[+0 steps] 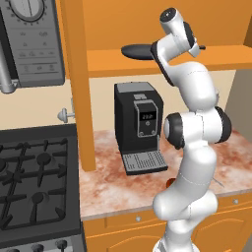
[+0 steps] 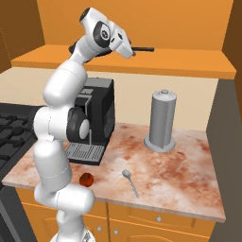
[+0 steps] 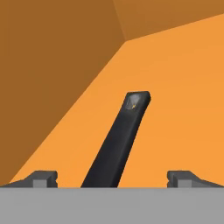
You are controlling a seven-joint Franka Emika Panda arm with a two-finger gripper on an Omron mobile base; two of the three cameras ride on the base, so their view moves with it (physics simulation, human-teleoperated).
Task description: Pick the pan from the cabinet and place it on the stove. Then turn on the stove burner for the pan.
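Left base view, cabinet [image 1: 162, 29]: orange wall unit standing open, its shelf board running above the counter; one side panel drops to the worktop beside the stove.
Stove [image 1: 34, 182]: black gas range at lower left of the left base view, cast-iron grates and round caps; knobs along its front edge. In the right base view just a corner of grate shows at the left edge.
Counter [image 2: 179, 170]: mottled reddish stone over low orange drawers with silver knobs.
Microwave [image 1: 32, 42]: grey, upper left of the left base view.
Coffee machine [image 1: 139, 125]: black, on the counter under the shelf, partly behind the arm in the right base view.
Paper towel holder: tall grey roll with a knobbed top, upright on the counter, clear in the right base view.
Pan [image 1: 138, 50]: dark bowl resting on the cabinet shelf, bowl seen from the left base view; its handle [image 3: 117, 142] runs out toward the hand and shows only in part in the hand view.
Gripper [image 3: 112, 179]: raised to shelf height, jaws spread wide, one tip either side of the handle, neither touching it.
Spoon [image 2: 130, 182]: grey, flat on the counter.
Tomato [image 2: 86, 179]: small, red, by the arm's base.
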